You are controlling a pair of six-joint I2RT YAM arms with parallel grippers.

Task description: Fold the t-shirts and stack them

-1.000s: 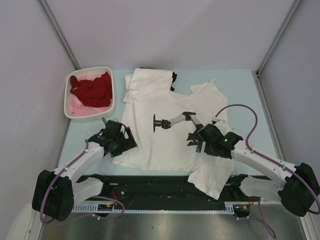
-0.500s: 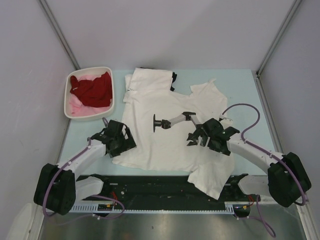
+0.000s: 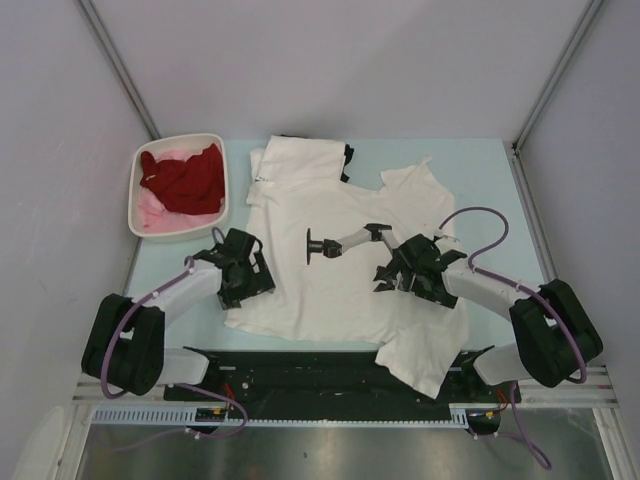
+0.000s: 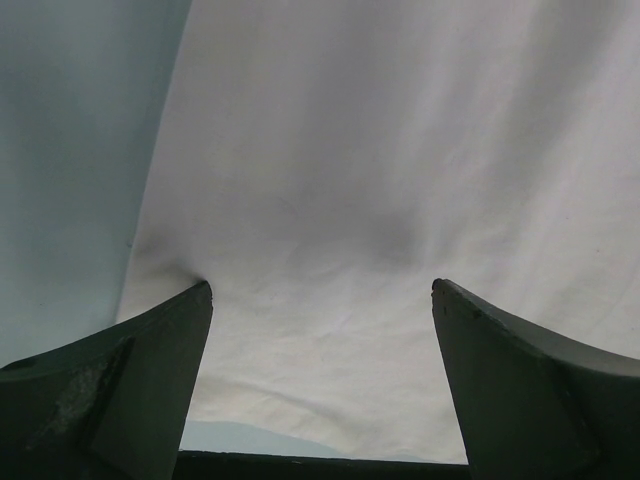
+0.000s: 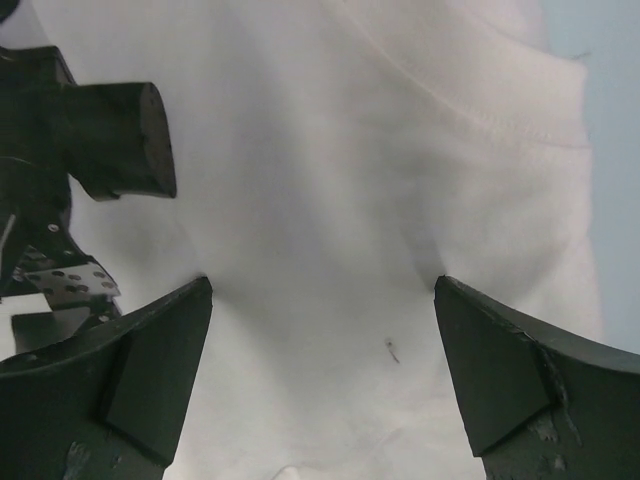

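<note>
Cream t-shirt spread on table, both grippers low over it, jaws spread wide.

Near edge: cream t-shirt (image 3: 340, 270), its sleeve hanging over the table (image 3: 490, 170) edge. Left gripper (image 3: 250, 278) at the shirt's left edge, fingers apart, holding nothing. Right gripper (image 3: 392, 276) on the shirt's right side, fingers apart, holding nothing. Mid-shirt: small black stand (image 3: 335, 243). Farther back: folded cream shirt (image 3: 300, 160) over a black shirt (image 3: 347, 155). Far left: white basin (image 3: 180, 186) with dark red shirt (image 3: 185, 180) on pink shirt (image 3: 150, 210).

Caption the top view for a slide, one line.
Both open grippers, left and right, rest on a spread cream t-shirt.
</note>
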